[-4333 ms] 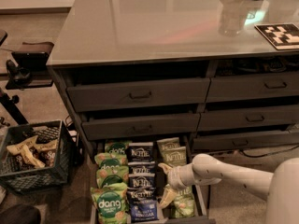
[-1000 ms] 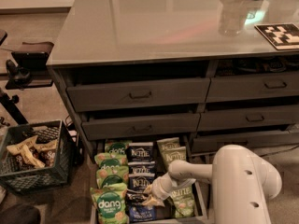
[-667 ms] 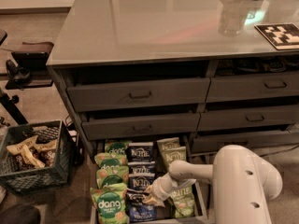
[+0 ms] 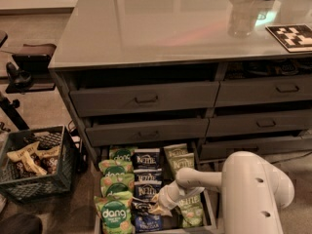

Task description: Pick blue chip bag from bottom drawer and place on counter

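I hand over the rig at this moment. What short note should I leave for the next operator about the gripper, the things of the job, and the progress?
Gripper: low inside the bottom drawer, at the front part of the middle column. Whether it grips anything cannot be told.
Things: the nearest blue chip bag lies in the drawer, right at the gripper. The counter has no chip bag on it.
Done: drawer is open, gripper is at the bag.
Left: lift the bag out, place it on the counter.

Item: one white arm (image 4: 251, 194), which we logged at lower right, forearm extended leftward. Its gripper (image 4: 157, 207) we noted at bottom centre, angled downward.
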